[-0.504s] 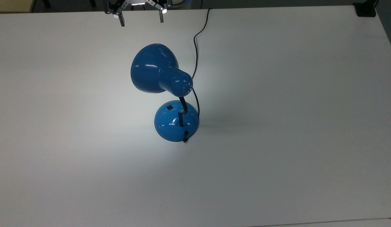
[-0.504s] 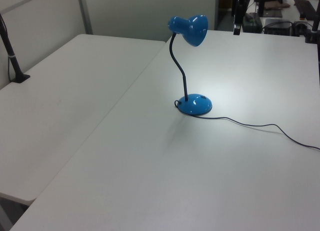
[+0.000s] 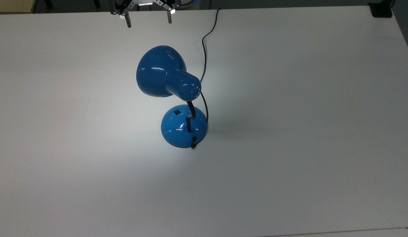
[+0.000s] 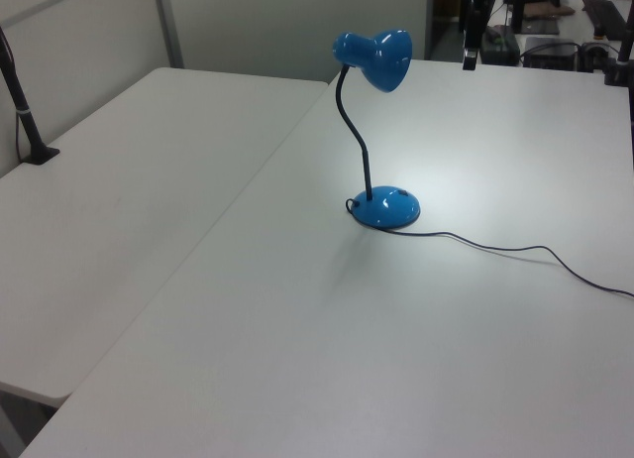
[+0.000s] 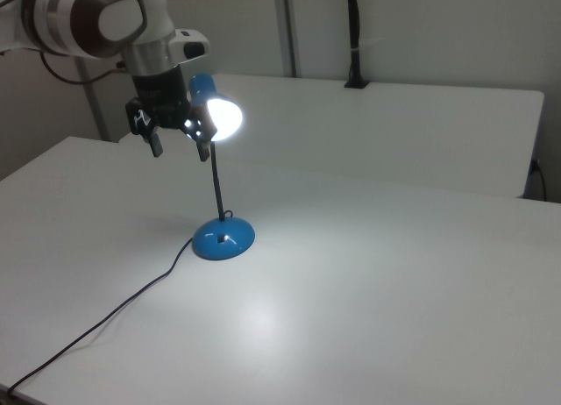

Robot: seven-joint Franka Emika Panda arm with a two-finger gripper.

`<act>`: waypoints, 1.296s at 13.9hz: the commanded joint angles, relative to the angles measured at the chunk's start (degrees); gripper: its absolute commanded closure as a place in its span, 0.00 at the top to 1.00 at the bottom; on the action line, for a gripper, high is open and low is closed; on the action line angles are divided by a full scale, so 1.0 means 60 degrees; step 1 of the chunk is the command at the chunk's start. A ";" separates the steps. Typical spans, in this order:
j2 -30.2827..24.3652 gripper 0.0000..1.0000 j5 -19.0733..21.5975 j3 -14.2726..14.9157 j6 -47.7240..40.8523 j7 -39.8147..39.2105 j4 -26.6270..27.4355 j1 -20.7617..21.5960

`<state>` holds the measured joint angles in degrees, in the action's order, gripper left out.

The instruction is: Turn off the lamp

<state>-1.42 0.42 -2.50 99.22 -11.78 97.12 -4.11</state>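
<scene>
- The lamp (image 3: 171,95) stands mid-frame in the top view, a little left of centre, on a broad white table (image 3: 306,131); it is lit, with a bright pool of light on the tabletop around its base.
- The shade (image 5: 219,116) glows white in the right view, upper left of the frame; in the left view it shows as a glossy blue bell (image 4: 376,57) on a curved black gooseneck (image 4: 355,136).
- The base (image 3: 184,126) is a round, shiny blue dome, and the small black switch (image 3: 177,112) sits on its upper slope, uncovered.
- A thin black cord (image 3: 205,42) leaves the base and snakes up to the top edge of the top view; in the left view it trails off toward the lower right.
- The gripper (image 3: 148,20) hangs at the top edge of the top view, well apart from the base, its two fingers spread wide with nothing between them.
- In the right view the gripper (image 5: 178,140) sits in the upper left, in front of the shade.
- A second white table (image 4: 129,180) adjoins on the left view's left, with a black post (image 4: 22,106) at its far edge.
</scene>
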 commanded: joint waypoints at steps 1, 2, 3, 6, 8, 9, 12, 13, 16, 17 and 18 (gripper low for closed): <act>-0.0056 1.00 -0.0099 0.0051 -0.0204 -0.0147 -0.0029 0.0128; -0.0056 1.00 -0.0099 0.0051 -0.0204 -0.0147 -0.0043 0.0128; -0.0056 1.00 -0.0099 0.0066 -0.0204 -0.0147 -0.0029 0.0128; -0.0085 1.00 -0.0099 0.0109 -0.0218 -0.0409 -0.0058 0.0069; -0.0086 1.00 -0.0128 0.0124 -0.0422 -0.1488 -0.0043 0.0025; -0.0028 1.00 -0.0317 0.0139 -0.0511 -0.2916 0.0000 -0.0004; 0.0061 1.00 -0.0685 0.0154 -0.0512 -0.4570 0.0481 -0.0004; 0.0090 1.00 -0.0685 0.0154 -0.0439 -0.4542 0.0585 -0.0004; 0.0309 0.75 -0.0539 0.0154 0.0175 -0.4512 0.0967 -0.0004; 0.0469 0.61 -0.0393 0.0154 0.0308 -0.4454 0.1025 -0.0004; 0.0601 0.46 -0.0160 0.0154 0.0425 -0.4337 0.1084 -0.0004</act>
<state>0.84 -2.80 -1.90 98.50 -37.47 101.51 -4.39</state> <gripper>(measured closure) 0.216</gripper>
